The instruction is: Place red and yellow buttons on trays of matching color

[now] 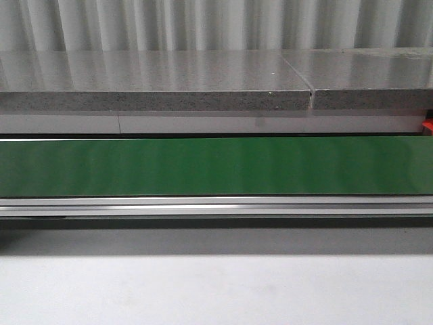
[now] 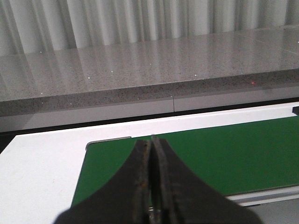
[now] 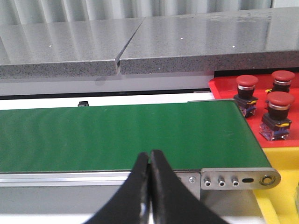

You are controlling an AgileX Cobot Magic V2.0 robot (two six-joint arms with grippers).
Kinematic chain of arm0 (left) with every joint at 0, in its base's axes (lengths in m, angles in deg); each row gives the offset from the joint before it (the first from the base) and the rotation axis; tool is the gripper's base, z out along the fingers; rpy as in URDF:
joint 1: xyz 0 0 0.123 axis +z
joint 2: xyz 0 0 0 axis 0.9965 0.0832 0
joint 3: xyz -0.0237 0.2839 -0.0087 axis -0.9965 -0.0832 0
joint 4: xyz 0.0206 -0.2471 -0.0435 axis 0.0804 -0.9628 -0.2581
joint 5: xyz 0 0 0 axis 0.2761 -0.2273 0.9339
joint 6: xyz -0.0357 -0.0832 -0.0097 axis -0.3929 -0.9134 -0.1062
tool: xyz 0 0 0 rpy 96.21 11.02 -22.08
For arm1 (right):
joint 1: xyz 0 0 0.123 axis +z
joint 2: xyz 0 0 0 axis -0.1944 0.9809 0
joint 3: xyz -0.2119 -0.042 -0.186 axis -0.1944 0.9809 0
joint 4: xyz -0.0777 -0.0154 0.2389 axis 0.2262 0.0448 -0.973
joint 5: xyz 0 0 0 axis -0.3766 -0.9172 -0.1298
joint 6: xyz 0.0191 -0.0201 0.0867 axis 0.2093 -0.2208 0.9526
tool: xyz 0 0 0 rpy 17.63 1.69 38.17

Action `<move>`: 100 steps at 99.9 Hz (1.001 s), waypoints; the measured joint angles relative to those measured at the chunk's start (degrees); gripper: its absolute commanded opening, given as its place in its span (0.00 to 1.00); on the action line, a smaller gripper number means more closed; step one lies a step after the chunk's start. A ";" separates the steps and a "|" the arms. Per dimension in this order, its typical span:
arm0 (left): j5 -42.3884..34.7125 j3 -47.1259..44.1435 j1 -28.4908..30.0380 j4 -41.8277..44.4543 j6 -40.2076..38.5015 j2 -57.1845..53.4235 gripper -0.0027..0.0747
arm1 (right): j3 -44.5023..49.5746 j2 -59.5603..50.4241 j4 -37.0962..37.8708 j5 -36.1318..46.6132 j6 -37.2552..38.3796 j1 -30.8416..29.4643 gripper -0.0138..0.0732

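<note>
Beyond the white table runs a green belt from side to side, with an aluminium rail along its near edge and a grey stone ledge behind it. Nothing lies on the belt in the front view, and neither arm shows there; only a sliver of red peeks in at the far right edge.

Seen from the right wrist, the belt's end sits just beside a red tray. Three red buttons stand upright on that tray: one nearest the belt, one farther back, and one closer to the camera. A yellow tray adjoins the red one on its near side; whether it holds any button cannot be told. The right hand hangs over the belt's near edge, fingers pressed together, gripping nothing.

From the left wrist, the left hand hovers over the belt's other end, where a white frame surrounds the green; its fingers are likewise pressed together and empty.
</note>
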 measured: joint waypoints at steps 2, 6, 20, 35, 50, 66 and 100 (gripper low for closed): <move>-0.15 -0.76 0.00 0.70 -0.91 -0.60 0.01 | 0.00 0.00 0.00 0.00 0.00 0.00 0.08; -0.44 -2.25 0.00 2.23 -3.16 -2.30 0.01 | 0.00 0.00 0.00 0.00 0.00 0.00 0.08; -0.60 -4.40 0.00 5.17 -8.66 -6.25 0.01 | 0.00 0.00 0.00 0.00 0.00 0.00 0.08; -2.16 -4.40 0.00 5.76 -9.90 -6.44 0.01 | 0.00 0.00 0.00 0.00 0.00 0.00 0.08; -3.38 -4.40 0.13 5.98 -9.99 -6.44 0.01 | 0.00 0.00 0.10 0.00 0.00 0.00 0.08; -4.94 -4.40 0.13 5.98 -10.02 -6.44 0.01 | 0.00 0.00 0.10 0.00 0.06 0.00 0.08; -4.94 -4.40 0.13 5.98 -10.11 -6.44 0.01 | 0.00 0.00 0.10 0.00 0.06 0.00 0.08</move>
